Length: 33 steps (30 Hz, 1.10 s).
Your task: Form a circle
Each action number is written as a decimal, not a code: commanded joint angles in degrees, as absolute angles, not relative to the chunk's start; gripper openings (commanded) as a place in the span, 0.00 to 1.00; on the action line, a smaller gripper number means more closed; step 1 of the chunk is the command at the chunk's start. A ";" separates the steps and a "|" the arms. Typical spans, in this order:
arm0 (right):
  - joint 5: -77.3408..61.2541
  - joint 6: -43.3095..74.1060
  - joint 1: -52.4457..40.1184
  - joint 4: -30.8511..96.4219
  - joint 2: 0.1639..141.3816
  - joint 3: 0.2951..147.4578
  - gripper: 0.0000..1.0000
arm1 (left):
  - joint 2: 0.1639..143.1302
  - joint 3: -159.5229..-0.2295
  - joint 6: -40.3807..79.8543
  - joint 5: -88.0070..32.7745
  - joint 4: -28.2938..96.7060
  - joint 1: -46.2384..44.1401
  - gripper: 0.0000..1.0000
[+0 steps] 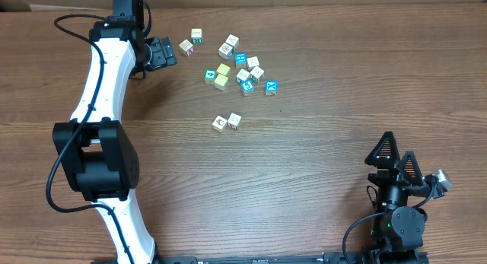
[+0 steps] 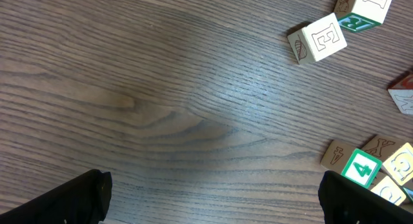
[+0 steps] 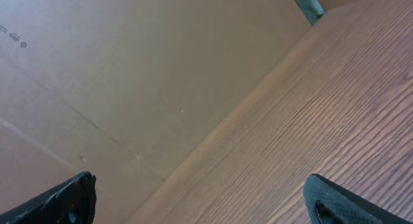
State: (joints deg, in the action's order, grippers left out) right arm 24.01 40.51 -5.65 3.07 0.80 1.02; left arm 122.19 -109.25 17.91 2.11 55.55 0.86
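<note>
Jaws apart at the far edge of the tabletop [image 1: 327, 74], my left claw [image 1: 169, 54] sits far nearer the circle [image 1: 227, 122] than my spread right claw [image 1: 399, 148].

A brown wood-grain surface [image 1: 327, 97] carries a loose scatter of white, cyan and yellow cubes [image 1: 240, 59] toward its far edge. A pair of white cubes [image 1: 221, 123] lies side by side, apart from the scatter.

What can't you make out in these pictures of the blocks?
Overhead: prints on the scattered blocks and the separate pair are too small to read.
Left wrist: a block is cut off by the right edge.
Right wrist: no blocks; only table and cardboard show.
</note>
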 commanded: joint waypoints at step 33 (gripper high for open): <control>11.40 38.72 -5.45 3.20 0.23 0.84 1.00 | 122.37 -110.34 18.44 1.48 55.48 0.95 1.00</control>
State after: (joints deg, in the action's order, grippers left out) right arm 19.55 40.36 -5.65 3.07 0.80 1.02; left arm 122.19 -109.25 17.91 2.11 55.55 0.84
